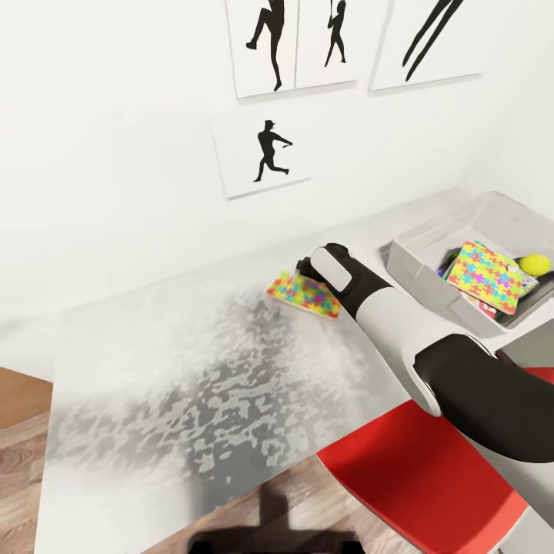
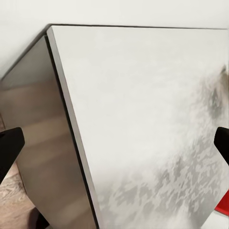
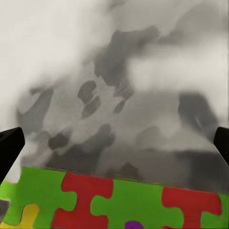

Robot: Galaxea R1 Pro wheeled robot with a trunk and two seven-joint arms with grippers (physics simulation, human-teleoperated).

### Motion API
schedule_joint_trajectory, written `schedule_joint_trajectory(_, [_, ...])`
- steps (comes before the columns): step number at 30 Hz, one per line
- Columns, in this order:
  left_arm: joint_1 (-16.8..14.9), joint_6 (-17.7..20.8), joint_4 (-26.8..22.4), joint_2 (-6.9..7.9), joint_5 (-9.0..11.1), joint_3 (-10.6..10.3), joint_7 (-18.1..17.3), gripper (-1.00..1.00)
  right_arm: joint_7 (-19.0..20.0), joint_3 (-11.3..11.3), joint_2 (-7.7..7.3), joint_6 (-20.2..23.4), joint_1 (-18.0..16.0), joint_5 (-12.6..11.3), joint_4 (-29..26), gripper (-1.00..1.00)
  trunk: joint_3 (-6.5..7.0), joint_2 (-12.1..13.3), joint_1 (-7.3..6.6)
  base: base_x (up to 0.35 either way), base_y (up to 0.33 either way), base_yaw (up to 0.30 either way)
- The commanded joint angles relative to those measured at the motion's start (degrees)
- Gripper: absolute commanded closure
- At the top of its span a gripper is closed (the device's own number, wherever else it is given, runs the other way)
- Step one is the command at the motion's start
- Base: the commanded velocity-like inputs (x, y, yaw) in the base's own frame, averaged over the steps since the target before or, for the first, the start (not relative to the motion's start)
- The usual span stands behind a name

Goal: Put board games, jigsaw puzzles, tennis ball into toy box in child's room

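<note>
right gripper [image 3: 114,143] fingers spread, over jigsaw puzzle [image 1: 302,295] near table [image 1: 154,369] back edge | left gripper [image 2: 114,143] apart | toy box [image 1: 415,265] at right edge holds second puzzle [image 1: 492,275], tennis ball [image 1: 535,265]

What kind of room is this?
Probably a kid's room. There's a pale table with a jigsaw puzzle on it, a grey toy box holding another puzzle and a tennis ball, and baseball player pictures on the wall.
</note>
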Motion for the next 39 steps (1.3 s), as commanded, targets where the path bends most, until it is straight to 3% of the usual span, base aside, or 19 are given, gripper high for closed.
schedule_joint_trajectory(1, [-0.08,0.61,0.04,0.04,0.09,-0.12,-0.2,-1.0,-0.36,-0.12,0.0,0.36,0.0,-1.0,0.12,-1.0,-0.06,-0.03,0.01,-0.027,0.001,0.0])
schedule_joint_trajectory(39, [-0.08,0.55,0.04,0.04,0.09,-0.12,-0.2,-1.0,-0.4,-0.12,0.0,0.36,0.0,-1.05,0.1,-1.0,-0.06,-0.03,0.01,-0.051,0.043,0.0])
